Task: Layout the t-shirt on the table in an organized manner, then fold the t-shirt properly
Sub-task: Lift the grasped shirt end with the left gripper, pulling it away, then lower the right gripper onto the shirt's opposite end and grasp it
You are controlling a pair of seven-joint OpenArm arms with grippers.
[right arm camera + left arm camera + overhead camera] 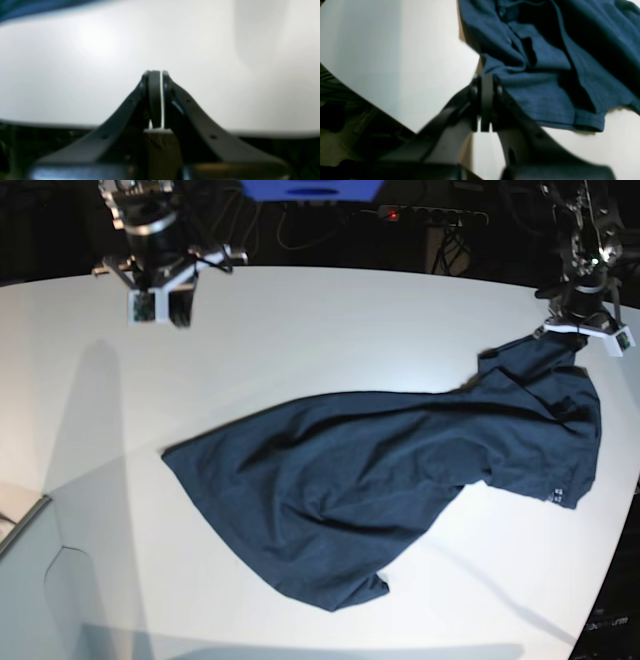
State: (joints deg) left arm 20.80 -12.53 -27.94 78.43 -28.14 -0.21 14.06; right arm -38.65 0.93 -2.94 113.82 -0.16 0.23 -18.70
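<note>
The dark navy t-shirt [380, 480] lies crumpled in a diagonal band across the white table [330, 320], its wrinkled upper end reaching toward the far right edge. There my left gripper [562, 332] is shut on the shirt's edge. The left wrist view shows the closed fingertips [486, 76] pinching the fabric's border, with the t-shirt [545, 62] bunched to their right on the table [395, 55]. My right gripper [170, 310] hovers at the far left, away from the shirt. Its jaws [156, 72] are shut on nothing above bare table [87, 62], with a sliver of t-shirt [22, 8] at the top left.
The table's curved edge [618, 560] runs close to the shirt on the right. Cables and a power strip [400, 214] lie behind the far edge. A lower pale surface [30, 580] sits at the front left. Dark floor [342, 120] shows past the table's corner.
</note>
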